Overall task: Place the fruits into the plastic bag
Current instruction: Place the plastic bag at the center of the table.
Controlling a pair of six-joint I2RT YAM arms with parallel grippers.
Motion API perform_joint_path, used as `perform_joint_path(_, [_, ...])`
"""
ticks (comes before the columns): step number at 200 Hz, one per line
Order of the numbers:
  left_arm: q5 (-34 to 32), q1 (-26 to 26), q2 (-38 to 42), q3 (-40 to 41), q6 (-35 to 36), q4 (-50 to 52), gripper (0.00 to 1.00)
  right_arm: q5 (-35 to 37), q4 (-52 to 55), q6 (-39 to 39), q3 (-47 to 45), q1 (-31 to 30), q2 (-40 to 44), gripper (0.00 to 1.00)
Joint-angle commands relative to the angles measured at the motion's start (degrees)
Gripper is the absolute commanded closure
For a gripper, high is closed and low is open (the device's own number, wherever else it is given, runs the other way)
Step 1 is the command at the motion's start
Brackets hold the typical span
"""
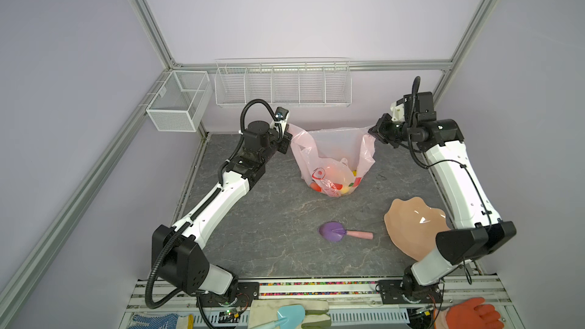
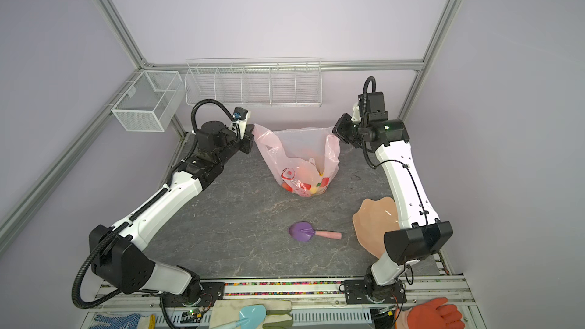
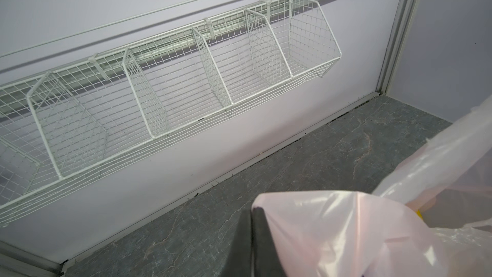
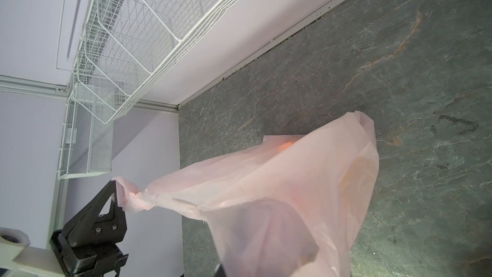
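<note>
Left gripper [image 1: 288, 134] and right gripper [image 1: 374, 131] are pinching the plastic bag [image 1: 332, 148] by its loops, probably best; thin, limp film is sagging under fruits [image 1: 343, 185].

No words, numbers or brand names can be read anywhere. The plastic bag [image 1: 332, 148] carries red printed marks [image 1: 319, 173] low on its front in both top views [image 2: 288, 173], one of them ring-shaped, but all crumpled and too blurred to read. A faint dark scribble [image 4: 456, 125] on the tabletop [image 4: 386, 49] forms no legible character.
</note>
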State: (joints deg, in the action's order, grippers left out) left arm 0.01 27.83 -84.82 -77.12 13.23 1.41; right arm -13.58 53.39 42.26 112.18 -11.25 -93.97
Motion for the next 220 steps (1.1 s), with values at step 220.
perform_joint_path(220, [4.58, -7.39, 1.03, -2.20, -4.06, -0.65, 1.00, -8.65, -6.06, 7.38, 3.94, 1.16, -8.97, 0.93])
